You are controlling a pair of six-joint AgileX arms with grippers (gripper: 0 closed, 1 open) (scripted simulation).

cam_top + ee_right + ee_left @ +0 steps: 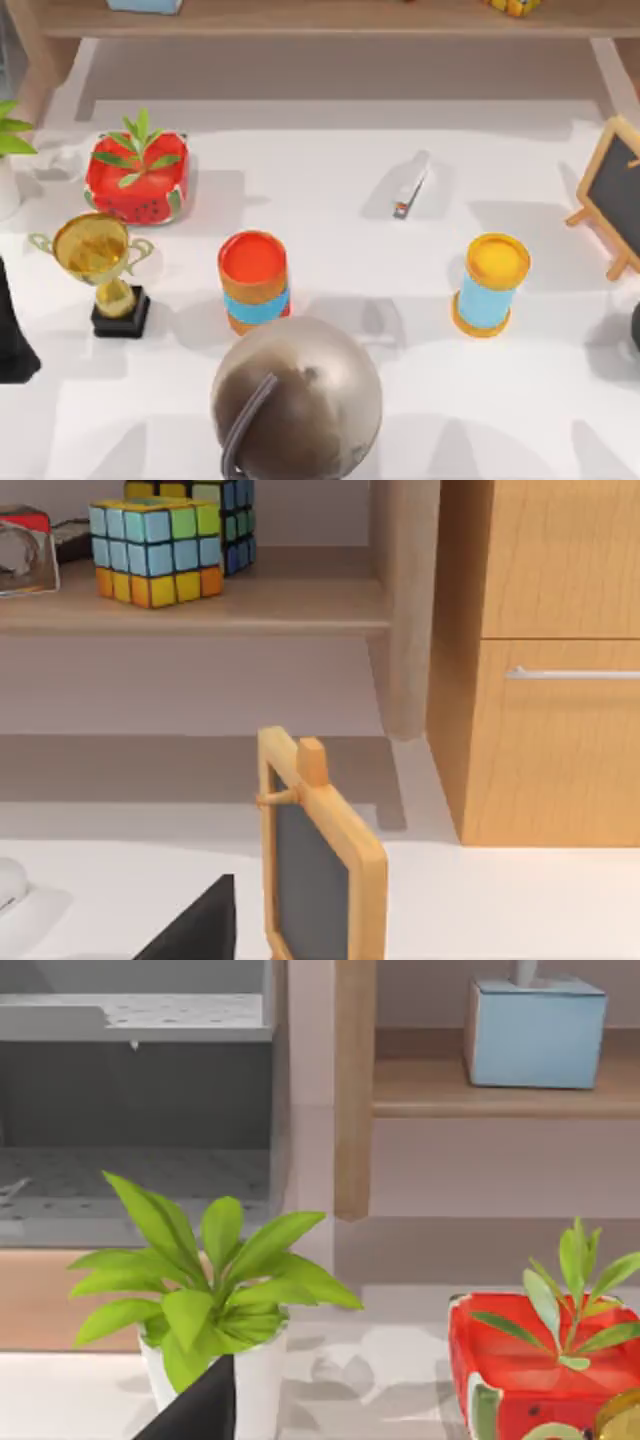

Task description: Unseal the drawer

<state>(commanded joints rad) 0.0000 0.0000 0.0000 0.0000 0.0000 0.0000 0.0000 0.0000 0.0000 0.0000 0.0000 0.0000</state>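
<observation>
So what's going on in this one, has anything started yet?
Nothing is being handled. The left arm sits at the table's left edge, the right arm at its right edge. In the right wrist view the wooden drawer with its metal handle looks fully closed. The cans, trophy and blackboard stand untouched.

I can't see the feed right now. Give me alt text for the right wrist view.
A closed wooden drawer front with a horizontal metal handle stands on the white table. In front stands a small wood-framed chalkboard, seen edge-on. A shelf behind holds two colourful puzzle cubes.
</observation>
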